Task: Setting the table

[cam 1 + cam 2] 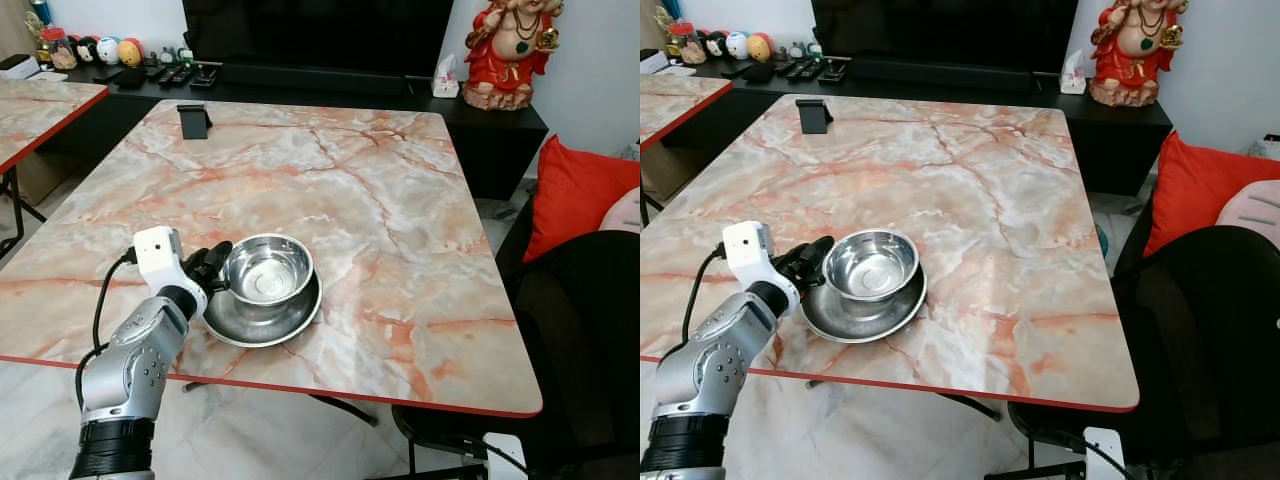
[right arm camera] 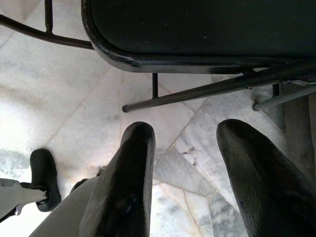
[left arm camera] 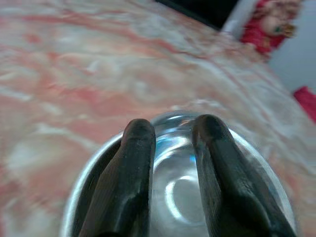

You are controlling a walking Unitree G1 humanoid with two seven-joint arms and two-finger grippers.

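Marble-patterned in pink and orange with a red edge, the table [image 1: 330, 190] fills most of the head views, and the left gripper [image 1: 208, 266] works near its front edge. Its two black fingers [image 3: 133, 173] are open beside the left rim of a steel bowl [image 1: 267, 272], with a wide gap between them, not yet gripping it. That bowl sits inside a wider, shallow steel plate [image 1: 290, 322], just past the fingertips and resting flat on the table. Behind the gripper, the white wrist camera block [image 1: 157, 253] and its black cable run back along the silver left arm [image 1: 135, 365].

Well beyond the bowl, at the far edge of the table, stands a small black phone stand [image 1: 194, 121]. Farther still, a dark sideboard carries a red and gold figurine [image 1: 512, 50] and a row of small ornaments [image 1: 95, 50]. Off to the bowl's far side, a red cushion [image 1: 575, 195] lies next to a black chair [image 1: 590, 330].

The right gripper [image 2: 185, 148] hangs over pale floor tiles [image 2: 64, 98] with its fingers spread apart, holding nothing, above the black frame of a chair seat [image 2: 197, 29].
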